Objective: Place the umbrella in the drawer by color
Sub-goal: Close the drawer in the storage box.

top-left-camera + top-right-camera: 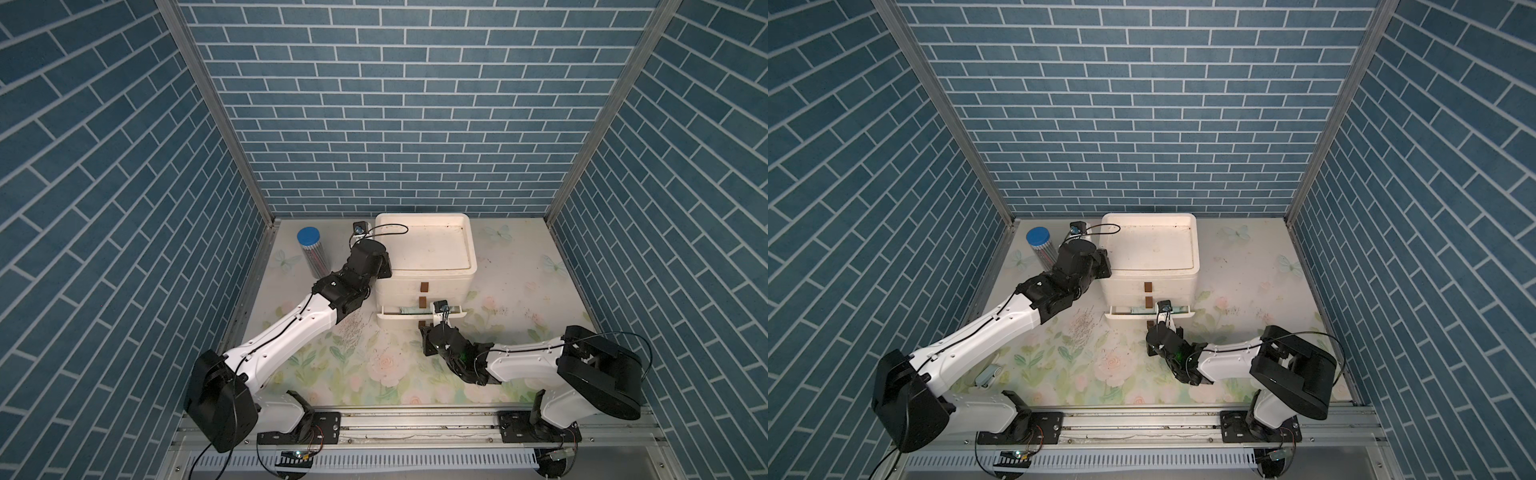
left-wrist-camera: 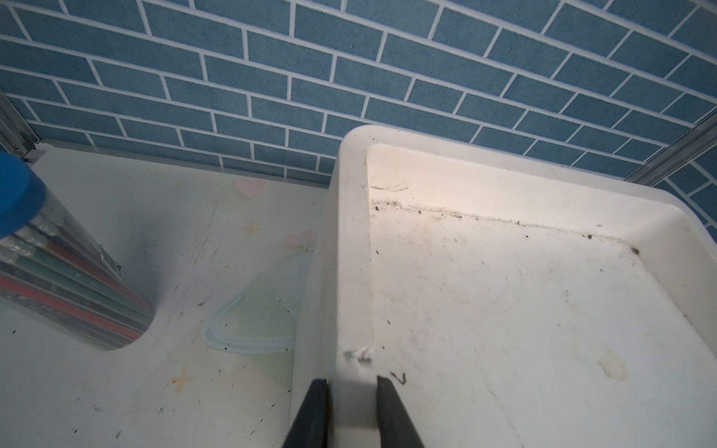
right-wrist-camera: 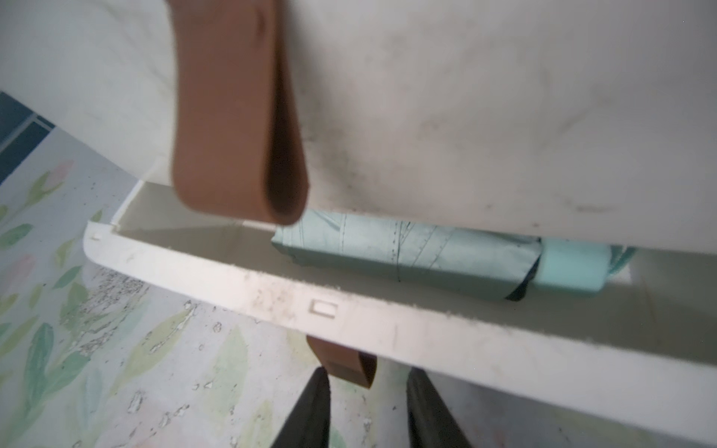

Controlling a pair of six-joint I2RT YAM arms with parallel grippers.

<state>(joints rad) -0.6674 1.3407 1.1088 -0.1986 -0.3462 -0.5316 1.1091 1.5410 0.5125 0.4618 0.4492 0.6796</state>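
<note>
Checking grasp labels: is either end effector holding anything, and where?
Left end effector clamps the drawer unit by its top rim. Right end effector holds nothing, open around the bottom pull tab.

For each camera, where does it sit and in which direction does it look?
Top views: high in front, looking down on the drawer unit; left arm, right arm show.
Left wrist: behind left gripper, facing the unit's top; fingertips show.
Right wrist: behind right gripper, facing the open bottom drawer with umbrella; fingertips show.
Shared: all show the unit.
</note>
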